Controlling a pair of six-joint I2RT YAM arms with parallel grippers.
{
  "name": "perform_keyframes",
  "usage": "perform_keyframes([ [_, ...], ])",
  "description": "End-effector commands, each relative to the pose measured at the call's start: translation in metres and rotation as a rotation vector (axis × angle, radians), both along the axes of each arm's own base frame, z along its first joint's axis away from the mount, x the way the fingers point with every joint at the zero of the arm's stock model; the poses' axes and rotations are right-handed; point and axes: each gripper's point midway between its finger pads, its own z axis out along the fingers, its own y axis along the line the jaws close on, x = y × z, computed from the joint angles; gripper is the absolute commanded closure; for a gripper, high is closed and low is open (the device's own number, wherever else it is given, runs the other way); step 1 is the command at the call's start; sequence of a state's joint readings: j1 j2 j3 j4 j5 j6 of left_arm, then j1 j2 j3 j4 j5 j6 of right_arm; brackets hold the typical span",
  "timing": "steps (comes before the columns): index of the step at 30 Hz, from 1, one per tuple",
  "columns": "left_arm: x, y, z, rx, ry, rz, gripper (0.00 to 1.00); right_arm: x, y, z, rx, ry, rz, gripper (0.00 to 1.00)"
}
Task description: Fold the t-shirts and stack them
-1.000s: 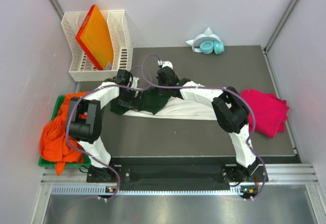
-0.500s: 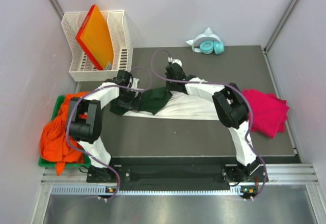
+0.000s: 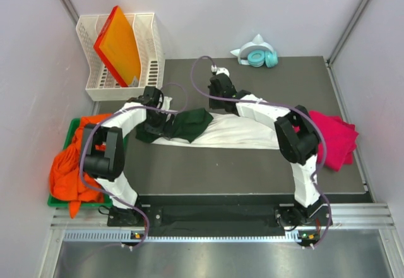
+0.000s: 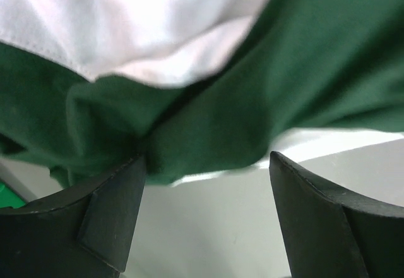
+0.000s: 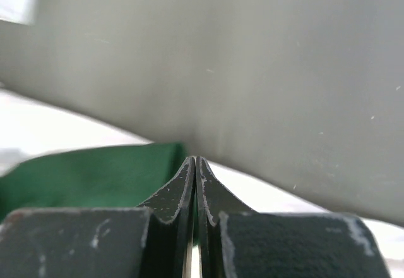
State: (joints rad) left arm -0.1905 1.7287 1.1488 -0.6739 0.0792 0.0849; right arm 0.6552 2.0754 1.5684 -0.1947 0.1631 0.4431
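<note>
Green t-shirt (image 3: 191,124) lies bunched on the white t-shirt (image 3: 237,132) mid-table, left gripper (image 4: 208,164) spread over it, right gripper (image 5: 196,162) pressed together empty; closing could pinch both shirts, dragging the white one

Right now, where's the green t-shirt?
In the top view, the green t-shirt lies left of centre on the dark mat, draped over the white shirt's left end, right beside the left gripper.
</note>
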Motion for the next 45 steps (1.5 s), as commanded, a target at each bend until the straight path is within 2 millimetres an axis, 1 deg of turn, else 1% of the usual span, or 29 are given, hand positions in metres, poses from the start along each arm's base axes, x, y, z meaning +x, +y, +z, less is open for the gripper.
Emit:
perform_keyframes([
  [1, 0.014, -0.017, 0.053, -0.108, -0.124, -0.033, 0.17, -0.019, 0.025, 0.097, 0.113, -0.167, 0.082, 1.00],
  [2, 0.022, -0.021, 0.064, -0.130, -0.158, -0.035, 0.17, -0.024, 0.031, 0.100, 0.129, -0.166, 0.103, 1.00],
  [5, 0.037, -0.031, 0.084, -0.182, -0.217, -0.021, 0.17, -0.037, 0.054, 0.109, 0.159, -0.167, 0.167, 1.00],
  [6, 0.043, -0.032, 0.085, -0.189, -0.231, -0.010, 0.17, -0.042, 0.063, 0.108, 0.160, -0.166, 0.190, 0.99],
  [7, 0.047, -0.034, 0.085, -0.196, -0.238, -0.003, 0.17, -0.042, 0.070, 0.097, 0.151, -0.148, 0.202, 1.00],
  [8, 0.052, -0.034, 0.087, -0.198, -0.246, 0.001, 0.17, -0.043, 0.077, 0.099, 0.155, -0.140, 0.219, 1.00],
  [9, 0.055, -0.035, 0.079, -0.193, -0.227, 0.008, 0.17, -0.045, 0.085, 0.095, 0.153, -0.130, 0.232, 1.00],
  [10, 0.058, -0.034, 0.076, -0.187, -0.218, 0.016, 0.17, -0.046, 0.092, 0.079, 0.136, -0.104, 0.245, 1.00],
  [11, 0.064, -0.035, 0.076, -0.185, -0.219, 0.022, 0.18, -0.047, 0.098, 0.078, 0.138, -0.100, 0.254, 1.00],
  [12, 0.066, -0.033, 0.065, -0.172, -0.189, 0.033, 0.17, -0.050, 0.104, 0.074, 0.139, -0.089, 0.264, 1.00],
  [13, 0.067, -0.033, 0.062, -0.168, -0.181, 0.033, 0.18, -0.050, 0.107, 0.058, 0.124, -0.065, 0.270, 1.00],
  [15, 0.072, -0.032, 0.052, -0.153, -0.161, 0.039, 0.18, -0.054, 0.112, 0.044, 0.113, -0.033, 0.278, 1.00],
  [16, 0.073, -0.032, 0.050, -0.149, -0.154, 0.038, 0.18, -0.057, 0.112, 0.028, 0.095, -0.004, 0.279, 1.00],
  [19, 0.076, -0.031, 0.044, -0.140, -0.146, 0.038, 0.18, -0.070, 0.103, -0.003, 0.059, 0.063, 0.277, 1.00],
  [20, 0.076, -0.031, 0.041, -0.137, -0.140, 0.037, 0.18, -0.077, 0.093, -0.021, 0.035, 0.093, 0.267, 1.00],
  [21, 0.076, -0.031, 0.040, -0.138, -0.138, 0.035, 0.18, -0.080, 0.087, -0.027, 0.026, 0.103, 0.257, 1.00],
  [22, 0.075, -0.031, 0.037, -0.137, -0.133, 0.034, 0.18, -0.083, 0.082, -0.026, 0.024, 0.102, 0.249, 1.00],
  [23, 0.074, -0.031, 0.033, -0.135, -0.124, 0.034, 0.18, -0.091, 0.071, -0.041, 0.000, 0.127, 0.237, 1.00],
  [25, 0.073, -0.029, 0.029, -0.124, -0.117, 0.033, 0.18, -0.097, 0.060, -0.047, -0.004, 0.146, 0.223, 1.00],
  [26, 0.071, -0.027, 0.024, -0.112, -0.106, 0.037, 0.18, -0.104, 0.050, -0.060, -0.031, 0.171, 0.210, 1.00],
  [28, 0.070, -0.022, 0.019, -0.088, -0.096, 0.045, 0.18, -0.111, 0.041, -0.067, -0.044, 0.190, 0.194, 1.00],
  [29, 0.069, -0.018, 0.016, -0.071, -0.089, 0.050, 0.18, -0.118, 0.033, -0.077, -0.060, 0.213, 0.185, 1.00],
  [32, 0.067, -0.010, 0.011, -0.061, -0.079, 0.067, 0.18, -0.127, 0.023, -0.089, -0.074, 0.236, 0.176, 1.00],
  [34, 0.067, -0.007, 0.010, -0.060, -0.082, 0.068, 0.18, -0.124, 0.023, -0.088, -0.075, 0.230, 0.175, 1.00],
  [37, 0.070, -0.008, 0.017, -0.071, -0.101, 0.067, 0.18, -0.109, 0.033, -0.068, -0.055, 0.182, 0.189, 1.00],
  [38, 0.072, -0.010, 0.024, -0.079, -0.120, 0.066, 0.18, -0.101, 0.042, -0.051, -0.036, 0.152, 0.195, 1.00],
  [41, 0.075, -0.009, 0.036, -0.078, -0.147, 0.058, 0.18, -0.086, 0.051, -0.016, -0.019, 0.092, 0.201, 1.00],
  [44, 0.076, -0.005, 0.040, -0.056, -0.153, 0.056, 0.18, -0.084, 0.048, 0.002, -0.025, 0.062, 0.203, 1.00],
  [45, 0.076, -0.004, 0.042, -0.057, -0.159, 0.055, 0.18, -0.083, 0.045, 0.017, -0.020, 0.030, 0.205, 1.00],
])
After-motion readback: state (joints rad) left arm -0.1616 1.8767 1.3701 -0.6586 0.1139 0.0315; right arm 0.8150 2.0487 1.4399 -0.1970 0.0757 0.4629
